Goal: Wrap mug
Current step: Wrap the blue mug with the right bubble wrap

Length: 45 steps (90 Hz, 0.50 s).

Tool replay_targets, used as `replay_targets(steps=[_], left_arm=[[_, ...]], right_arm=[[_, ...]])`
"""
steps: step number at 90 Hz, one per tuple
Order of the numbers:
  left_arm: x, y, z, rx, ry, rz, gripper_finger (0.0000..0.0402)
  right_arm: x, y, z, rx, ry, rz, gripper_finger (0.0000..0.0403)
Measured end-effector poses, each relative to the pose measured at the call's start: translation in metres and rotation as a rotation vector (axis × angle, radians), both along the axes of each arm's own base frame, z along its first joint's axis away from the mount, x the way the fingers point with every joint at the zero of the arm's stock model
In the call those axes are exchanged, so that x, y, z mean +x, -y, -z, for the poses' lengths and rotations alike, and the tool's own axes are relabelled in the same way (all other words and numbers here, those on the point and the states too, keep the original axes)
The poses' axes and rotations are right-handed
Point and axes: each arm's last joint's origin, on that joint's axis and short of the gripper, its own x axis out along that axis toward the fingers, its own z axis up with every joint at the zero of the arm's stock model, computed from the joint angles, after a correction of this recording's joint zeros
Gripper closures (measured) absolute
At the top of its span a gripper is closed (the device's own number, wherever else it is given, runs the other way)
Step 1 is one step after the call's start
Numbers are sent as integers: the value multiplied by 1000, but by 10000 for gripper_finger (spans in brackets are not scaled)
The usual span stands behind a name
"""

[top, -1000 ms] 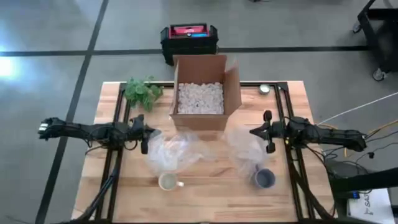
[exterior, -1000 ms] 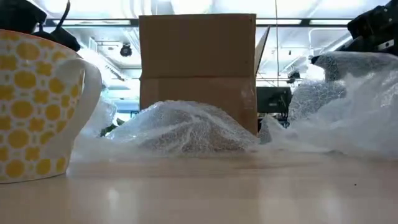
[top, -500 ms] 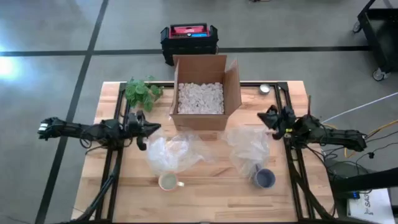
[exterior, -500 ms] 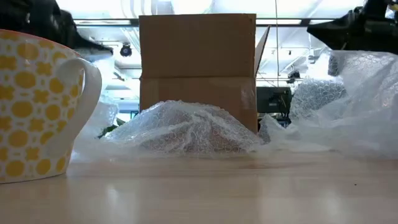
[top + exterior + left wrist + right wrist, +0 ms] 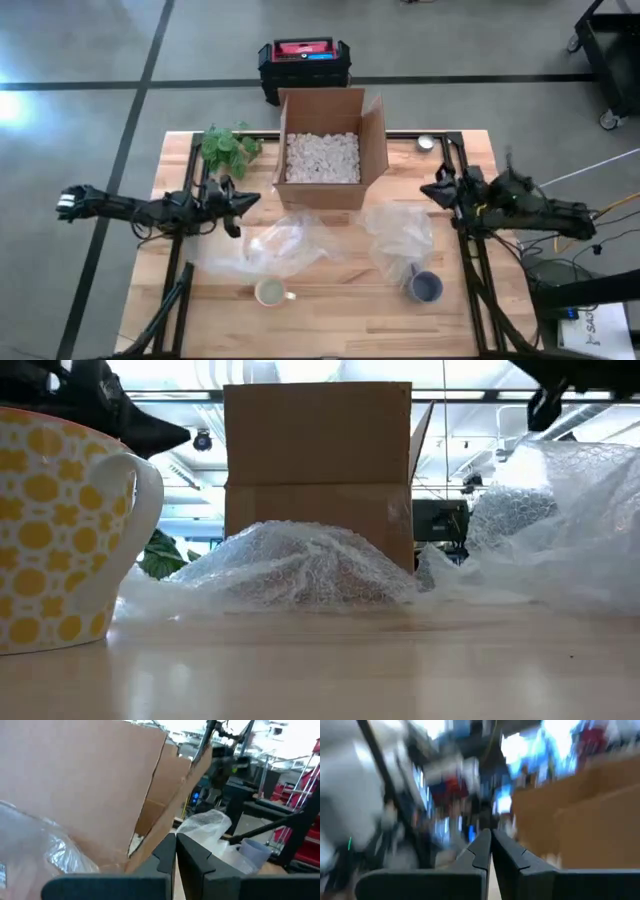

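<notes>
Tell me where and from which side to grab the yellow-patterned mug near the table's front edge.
Grip the yellow-patterned mug by its rim, coming straight down from above. It stands upright with its mouth open to the top, and its handle points toward the grey-blue mug, so take the rim on the side away from the handle. The left gripper is nearer.

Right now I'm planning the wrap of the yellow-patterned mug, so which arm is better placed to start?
Probably the left gripper: it sits beside the bubble wrap by the yellow mug.

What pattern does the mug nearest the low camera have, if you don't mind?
The mug is white with yellow dots and flower shapes, clearest in the low view.
</notes>
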Motion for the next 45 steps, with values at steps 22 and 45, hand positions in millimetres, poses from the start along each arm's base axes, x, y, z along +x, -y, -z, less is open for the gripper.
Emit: replay_targets(steps=[22, 45], left_arm=[[6, 0, 0, -45, 25, 1, 402], [10, 1, 2, -38, 21, 0, 402]], right_arm=[[57, -16, -20, 14, -560, -193, 403], [98, -61, -26, -53, -867, -293, 403]])
